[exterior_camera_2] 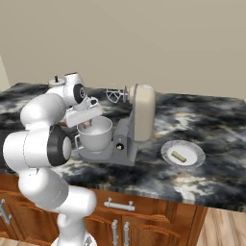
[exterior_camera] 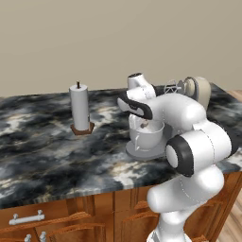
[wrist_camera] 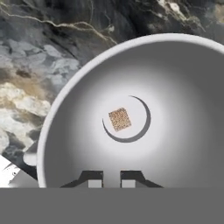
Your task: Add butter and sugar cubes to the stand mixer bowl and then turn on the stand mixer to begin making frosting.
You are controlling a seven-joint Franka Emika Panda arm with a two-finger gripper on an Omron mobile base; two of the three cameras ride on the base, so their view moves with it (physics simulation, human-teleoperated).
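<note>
Arm bent over the worktop [exterior_camera: 42,146], hand pointing down into the stand mixer bowl [wrist_camera: 78,87]. Gripper [wrist_camera: 111,180] partly open, empty, touching nothing. One sugar cube [wrist_camera: 119,119] straight below the gripper, flat on the bowl's bottom. Stand mixer [exterior_camera_2: 139,113] just beside the gripper, head tilted up. Butter [exterior_camera_2: 178,156] well off to the gripper's right, on a white plate [exterior_camera_2: 194,153].

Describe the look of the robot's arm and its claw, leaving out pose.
The arm is made of glossy white, rounded segments with dark grey-black bands at the joints. The claw ends in two small dark, blocky fingertips with paler inner faces. No cables or markings are visible.
</note>
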